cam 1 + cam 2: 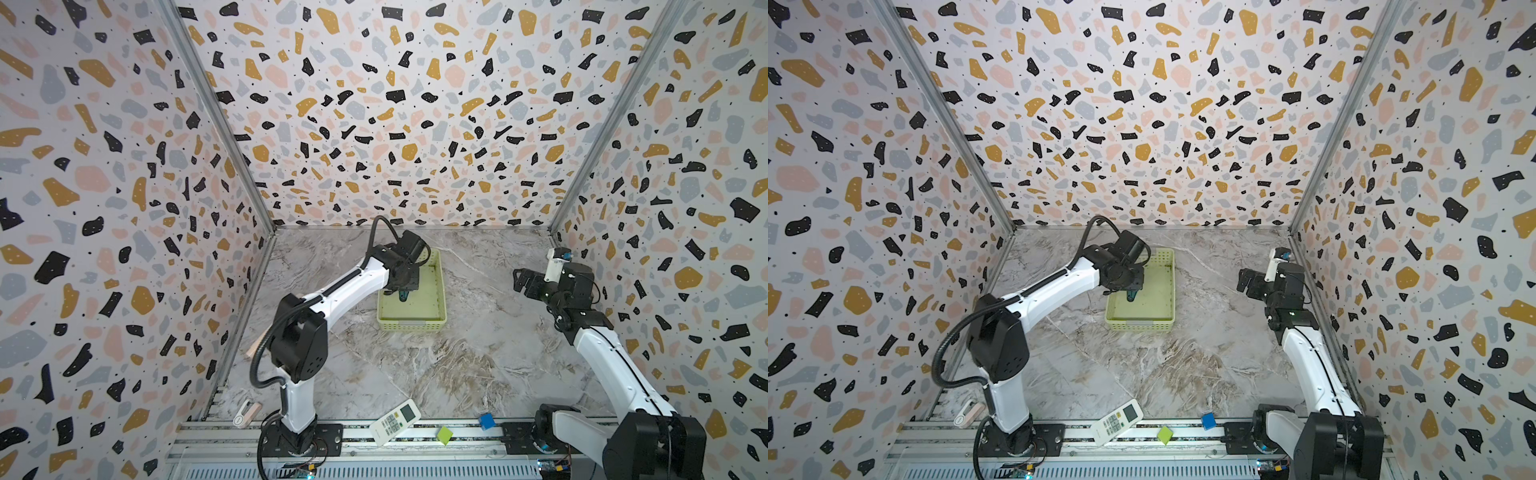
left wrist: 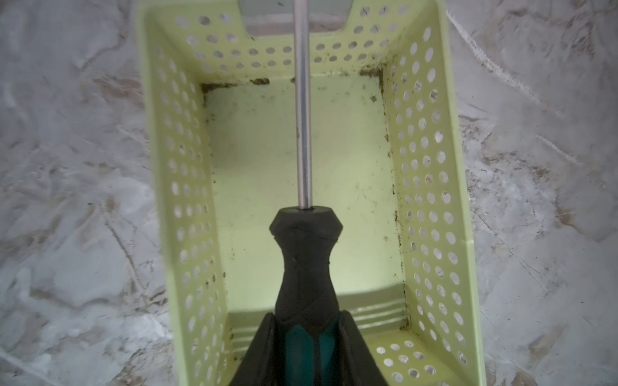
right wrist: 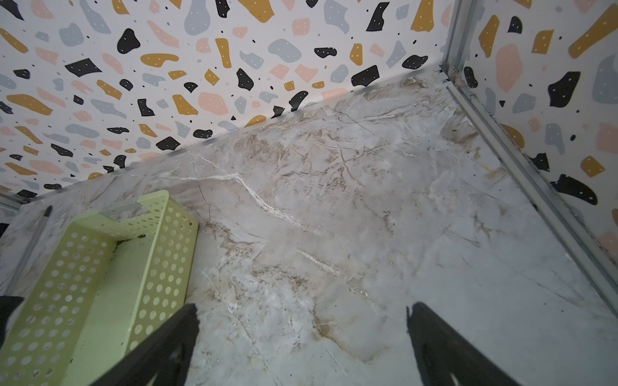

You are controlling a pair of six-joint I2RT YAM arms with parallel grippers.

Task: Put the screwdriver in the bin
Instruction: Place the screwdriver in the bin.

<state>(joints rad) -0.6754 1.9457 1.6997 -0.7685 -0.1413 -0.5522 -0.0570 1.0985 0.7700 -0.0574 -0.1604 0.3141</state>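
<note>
Screwdriver (image 2: 306, 267) hangs above the bin (image 2: 180, 200) near the tabletop's far edge, its handle clamped in your tightly closed left claw (image 2: 306, 334), so with the shaft along the bin's length, lower until the tip sits below the end wall, then release.

The tip of the screwdriver (image 2: 302, 133) is cut off by the left wrist view's edge. In both top views the left gripper (image 1: 402, 290) hides all but its teal handle end.
</note>
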